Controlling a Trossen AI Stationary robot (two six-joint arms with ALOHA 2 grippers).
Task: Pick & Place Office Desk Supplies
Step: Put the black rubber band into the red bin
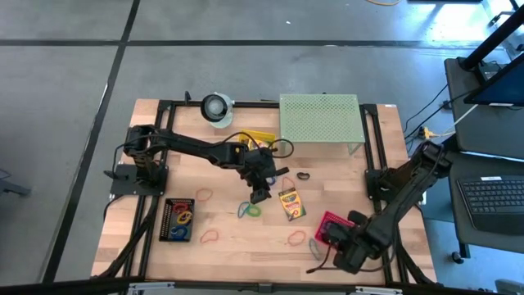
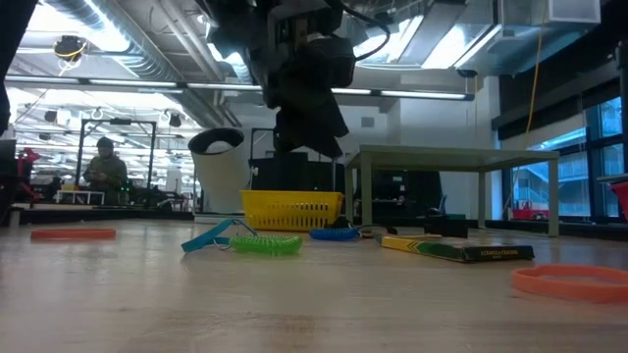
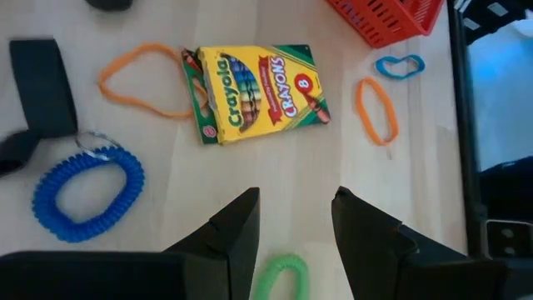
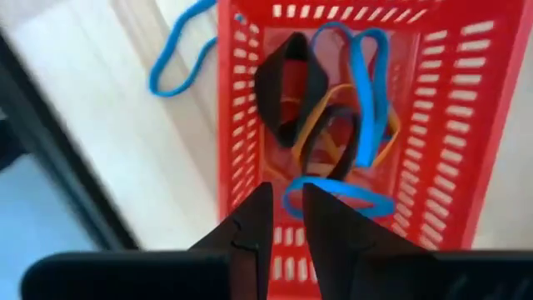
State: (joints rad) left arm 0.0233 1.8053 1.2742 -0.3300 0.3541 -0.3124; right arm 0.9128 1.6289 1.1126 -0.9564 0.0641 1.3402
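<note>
Left gripper (image 1: 259, 195) poised over the middle of the wooden table (image 1: 229, 246), fingers (image 3: 237, 229) spread apart with nothing between them, directly above a green coiled band (image 3: 283, 277). Crayola crayon box (image 3: 254, 92) flat on the wood just beyond, an orange rubber band (image 3: 141, 79) touching its edge and partly tucked beneath it. Blue coiled band (image 3: 87, 192) beside the fingers, a second orange loop (image 3: 376, 108) and a small blue loop (image 3: 400, 65) farther off near the red basket (image 3: 387, 21).

Right gripper (image 4: 285, 212) at the table's near right corner, hovering over the same red basket (image 4: 466, 142), fingers nearly together, only a narrow gap left, gripping nothing visible. Inside the basket: blue bands (image 4: 362, 75), an orange band (image 4: 333, 137) and black bands (image 4: 291, 83). One blue loop (image 4: 179, 54) outside on the table, against the basket wall.

Yellow basket (image 2: 291, 209) and pale green perforated stand (image 1: 319, 119) at the far side.
</note>
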